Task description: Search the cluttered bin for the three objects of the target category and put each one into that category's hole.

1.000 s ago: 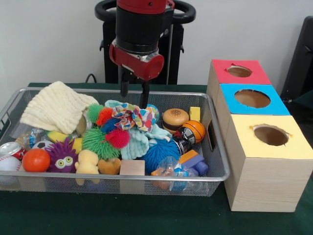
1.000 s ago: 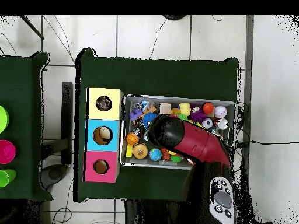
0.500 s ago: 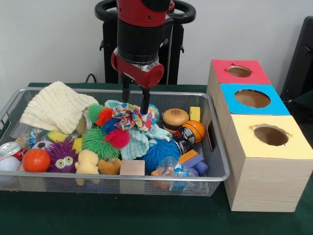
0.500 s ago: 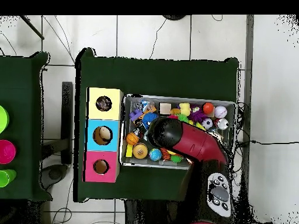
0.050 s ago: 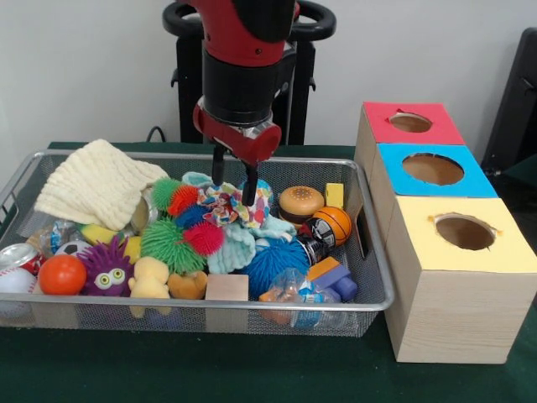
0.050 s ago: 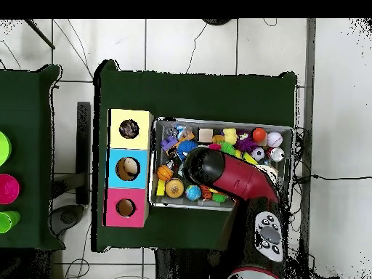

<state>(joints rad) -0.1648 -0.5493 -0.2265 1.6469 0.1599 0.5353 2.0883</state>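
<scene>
My gripper (image 5: pixel 232 186) hangs open over the back middle of the wire bin (image 5: pixel 369 252). Its two black fingers (image 5: pixel 249 186) reach down to either side of a bunched, colourful dotted cloth (image 5: pixel 225 204). A pale blue cloth (image 5: pixel 237 243) lies under it, and a cream knitted cloth (image 5: pixel 96 189) fills the bin's back left corner. To the right stand three boxes with round holes on top: red (image 5: pixel 410 122), blue (image 5: pixel 433 170) and yellow (image 5: pixel 464 232). In the overhead view the red arm (image 6: pixel 218 171) hides the gripper and the middle of the bin.
Around the cloth lie green (image 5: pixel 164 243), pink (image 5: pixel 202 237) and blue (image 5: pixel 275 262) spiky balls, a burger toy (image 5: pixel 300 202), a small basketball (image 5: pixel 333 223), an orange ball (image 5: pixel 61 274), a purple monster (image 5: pixel 106 269) and a wooden block (image 5: pixel 226 287). Overhead, cups (image 6: pixel 6 189) stand at the far left.
The gripper has come down and shifted slightly right, so its open fingers now reach the dotted cloth. The toys in the bin have not moved.
</scene>
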